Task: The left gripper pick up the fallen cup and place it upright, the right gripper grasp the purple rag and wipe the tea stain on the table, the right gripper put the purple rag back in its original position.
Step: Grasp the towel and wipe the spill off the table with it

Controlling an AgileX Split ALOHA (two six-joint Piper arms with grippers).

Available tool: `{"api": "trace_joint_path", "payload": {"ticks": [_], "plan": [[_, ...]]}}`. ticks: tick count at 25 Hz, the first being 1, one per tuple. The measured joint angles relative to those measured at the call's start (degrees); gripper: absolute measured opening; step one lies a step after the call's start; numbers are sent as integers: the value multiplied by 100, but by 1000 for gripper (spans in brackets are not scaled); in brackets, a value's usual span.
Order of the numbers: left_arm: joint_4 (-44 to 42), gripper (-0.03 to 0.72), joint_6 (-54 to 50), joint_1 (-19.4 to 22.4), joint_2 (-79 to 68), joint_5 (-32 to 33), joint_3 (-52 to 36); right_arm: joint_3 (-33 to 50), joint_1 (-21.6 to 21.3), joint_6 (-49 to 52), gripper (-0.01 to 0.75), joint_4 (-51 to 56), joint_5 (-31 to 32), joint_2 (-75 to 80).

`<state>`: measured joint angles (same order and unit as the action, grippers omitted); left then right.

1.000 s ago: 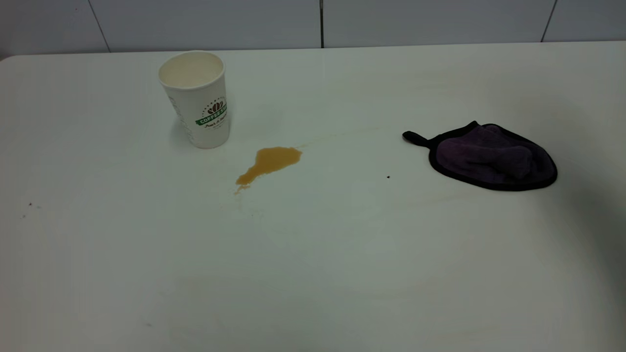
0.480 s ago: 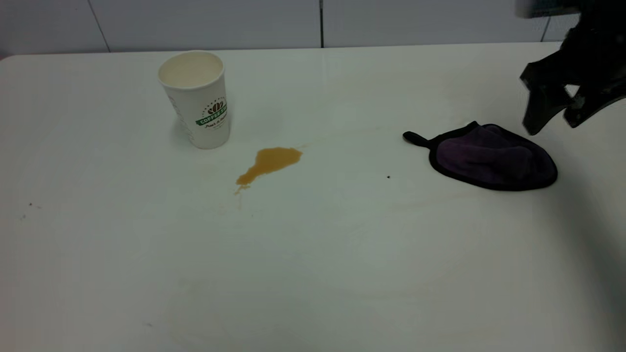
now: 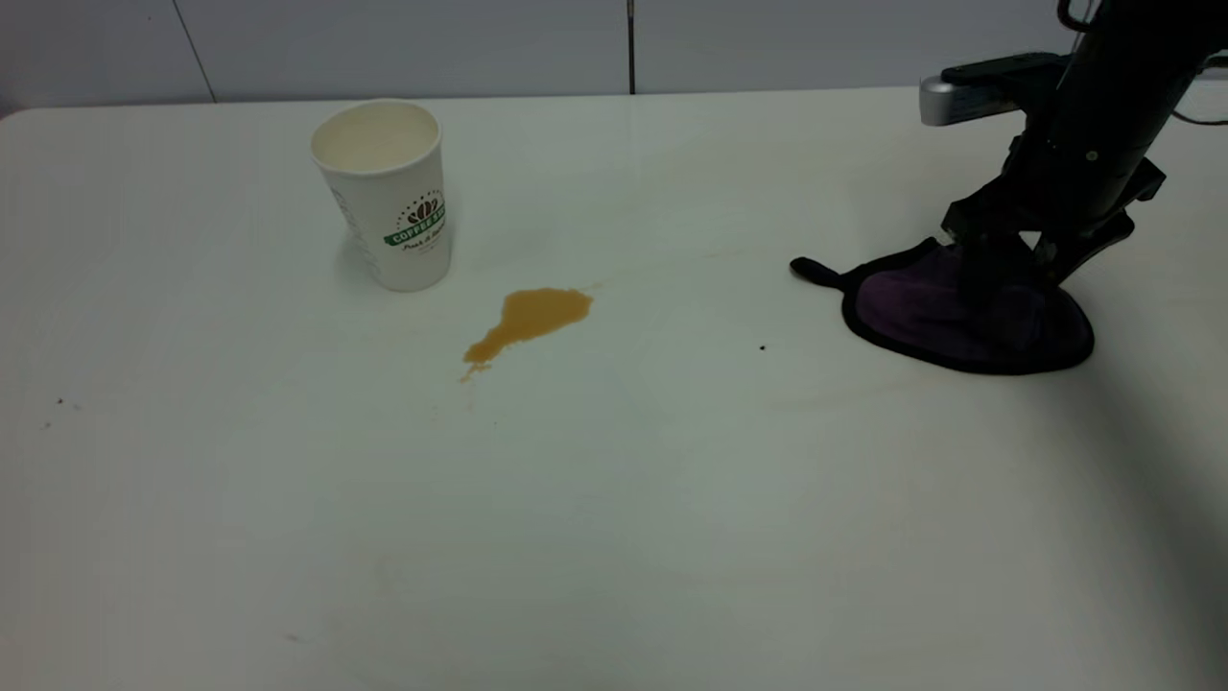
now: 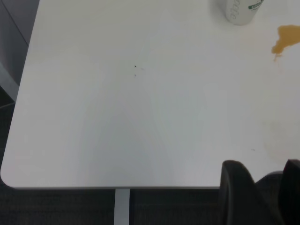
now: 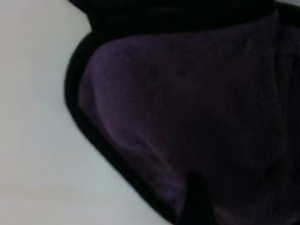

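The white paper cup (image 3: 384,197) stands upright at the back left of the table (image 3: 614,499); it also shows in the left wrist view (image 4: 239,11). A brown tea stain (image 3: 532,317) lies just right of it. The purple rag (image 3: 911,307) with black trim lies at the right. My right gripper (image 3: 1017,288) is down on the rag, its jaws apart and pressed into the cloth. The right wrist view is filled by the rag (image 5: 187,108), with one dark fingertip (image 5: 194,201) in it. My left gripper (image 4: 267,197) is open and empty off the table's near left edge.
A grey panelled wall (image 3: 403,43) runs behind the table. The table's rounded corner and edge (image 4: 56,185) show in the left wrist view, with dark floor beyond. A few tiny dark specks (image 3: 762,347) dot the tabletop.
My right arm came in from the upper right and dropped onto the purple rag. The cup, the stain and the rag have not moved.
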<state>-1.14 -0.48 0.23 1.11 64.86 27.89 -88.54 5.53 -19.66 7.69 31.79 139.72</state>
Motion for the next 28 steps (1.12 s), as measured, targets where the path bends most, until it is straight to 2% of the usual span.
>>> {"api": "trace_joint_path", "payload": {"ticks": [2, 5, 8, 11, 12, 20, 28], "plan": [[0, 253, 0, 0, 0, 1, 0, -175, 0, 0, 583, -26, 4, 198], [0, 253, 0, 0, 0, 1, 0, -397, 0, 0, 508, -18, 26, 414], [0, 253, 0, 0, 0, 6, 0, -458, 0, 0, 334, 201, 70, 470], [0, 253, -5, 0, 0, 6, 0, -465, 42, -179, 108, 460, 75, 476], [0, 253, -5, 0, 0, 6, 0, -465, 90, -275, 83, 514, 61, 476], [0, 253, -5, 0, 0, 13, 0, -561, 1064, -393, 75, 713, -66, 528], [0, 253, -5, 0, 0, 12, 0, -1245, 2183, -62, 75, 761, 182, 639]]}}
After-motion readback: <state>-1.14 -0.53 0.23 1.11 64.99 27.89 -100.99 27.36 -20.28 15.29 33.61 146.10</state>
